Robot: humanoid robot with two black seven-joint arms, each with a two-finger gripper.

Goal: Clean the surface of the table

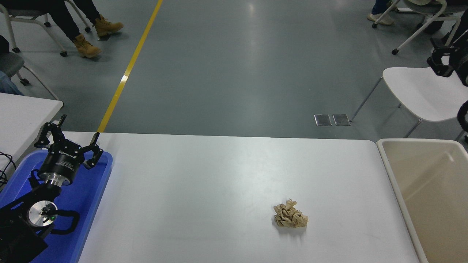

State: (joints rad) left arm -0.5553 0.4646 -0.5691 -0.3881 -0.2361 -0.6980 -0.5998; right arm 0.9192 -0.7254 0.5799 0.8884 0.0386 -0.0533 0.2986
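The table surface is a wide matte white top. A crumpled ball of brown paper lies on it, right of the middle and near the front. My left gripper is open and empty, parked over the blue tray at the lower left. My right gripper shows as a black shape at the right edge, high over the white chair and far from the paper.
A beige bin stands against the table's right end. A white chair stands behind it. A smaller white table is at the left. A person's legs and tan boots show at the top left.
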